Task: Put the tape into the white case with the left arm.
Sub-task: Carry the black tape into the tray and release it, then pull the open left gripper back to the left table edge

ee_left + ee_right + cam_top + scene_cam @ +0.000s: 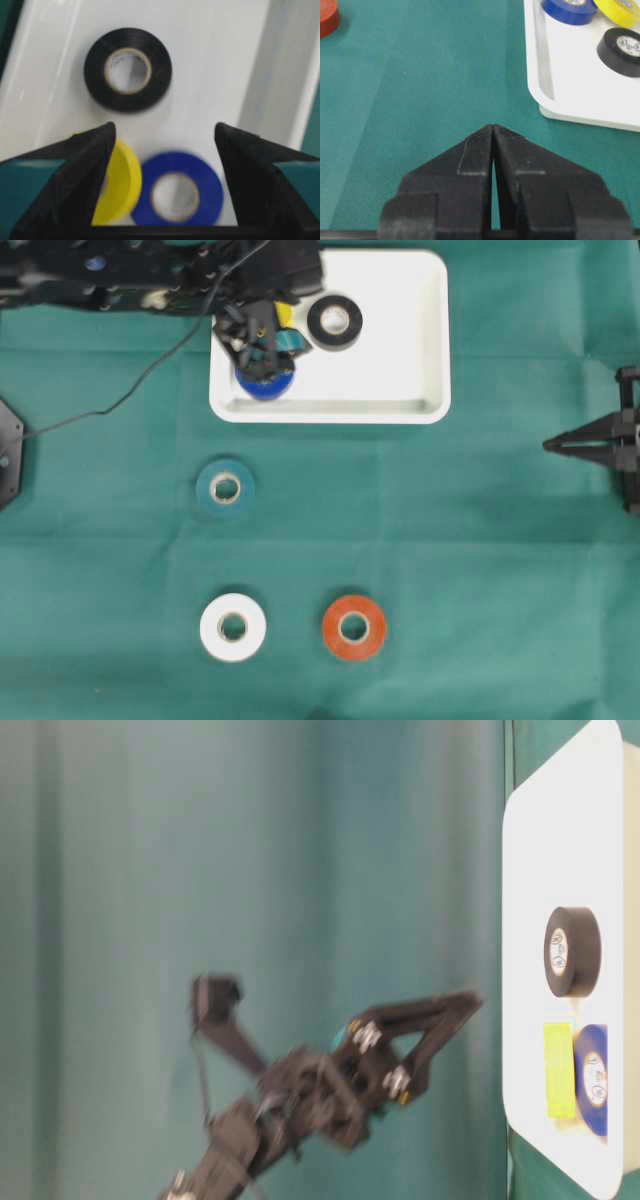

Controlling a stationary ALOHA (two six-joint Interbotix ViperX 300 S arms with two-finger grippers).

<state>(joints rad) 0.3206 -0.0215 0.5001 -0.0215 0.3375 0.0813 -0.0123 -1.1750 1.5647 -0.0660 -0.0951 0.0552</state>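
Green cloth covered the surface; the left gripper was held with jaws apart above the blue tape roll in the shallow white plastic case, while the right gripper's jaws were closed on nothing. The small green tape roll was judged light and stiff, best taken across its rim.

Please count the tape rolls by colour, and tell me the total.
Black tape roll: 1
Blue tape roll: 1
Yellow tape roll: 1
Teal tape roll: 1
White tape roll: 1
Orange-red tape roll: 1
Total: 6

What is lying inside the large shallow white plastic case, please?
Three tape rolls lie in the white case: black, blue and yellow. Overhead, the left gripper covers most of the yellow roll.
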